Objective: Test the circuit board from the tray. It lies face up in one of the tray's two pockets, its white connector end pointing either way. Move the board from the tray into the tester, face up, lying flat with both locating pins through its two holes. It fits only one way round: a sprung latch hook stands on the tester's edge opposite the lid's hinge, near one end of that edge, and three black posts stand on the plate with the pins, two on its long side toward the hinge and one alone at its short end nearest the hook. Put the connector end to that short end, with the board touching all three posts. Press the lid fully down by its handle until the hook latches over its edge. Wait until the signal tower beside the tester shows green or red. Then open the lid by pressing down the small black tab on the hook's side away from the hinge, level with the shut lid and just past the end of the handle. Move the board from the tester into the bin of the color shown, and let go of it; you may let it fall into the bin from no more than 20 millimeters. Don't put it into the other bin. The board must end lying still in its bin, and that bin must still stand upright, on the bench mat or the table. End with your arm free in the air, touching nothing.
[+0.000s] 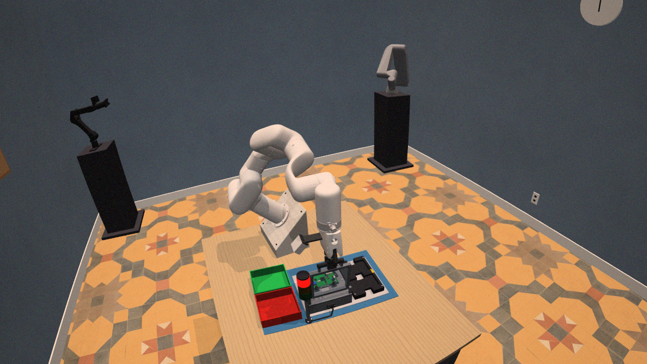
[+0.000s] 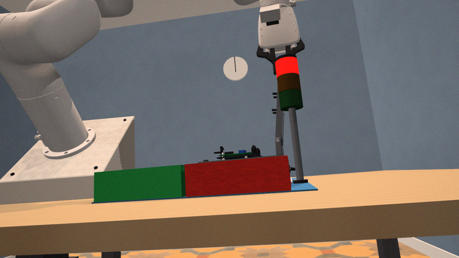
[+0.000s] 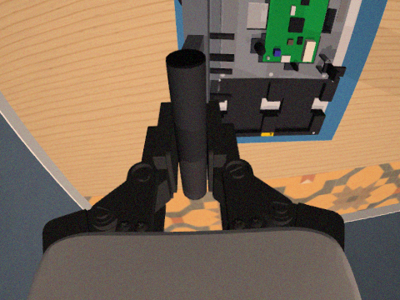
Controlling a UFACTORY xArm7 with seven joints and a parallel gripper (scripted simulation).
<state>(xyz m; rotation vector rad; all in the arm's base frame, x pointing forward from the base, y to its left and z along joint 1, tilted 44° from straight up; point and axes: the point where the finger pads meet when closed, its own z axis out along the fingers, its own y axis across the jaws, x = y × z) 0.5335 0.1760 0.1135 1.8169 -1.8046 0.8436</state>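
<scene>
Gripper: the gripper (image 3: 193, 172) is closed firmly on the lid's handle (image 3: 188, 117), a dark round bar clamped between the fingers.
Lid: the lid (image 2: 279, 128) is swung up to near vertical over the hinge edge of the tester (image 1: 327, 296), judged fully open.
Signal tower: red is shown at the top of the signal tower (image 2: 287, 65).
Board: the circuit board (image 3: 297, 17) is seen lying face up on the tester's plate, uncovered.
Key relation: the board is below the gripper and behind it, toward the robot's base; its long axis is seen in the wrist view running roughly parallel to the handle bar.
Bins: the red bin (image 1: 276, 307) stands at the left front corner of the mat (image 1: 388, 289), touching the green bin (image 1: 270, 278) behind it.
Next move, as judged: the handle is to be released, then the board is to be reached by descending away from the hinge.
</scene>
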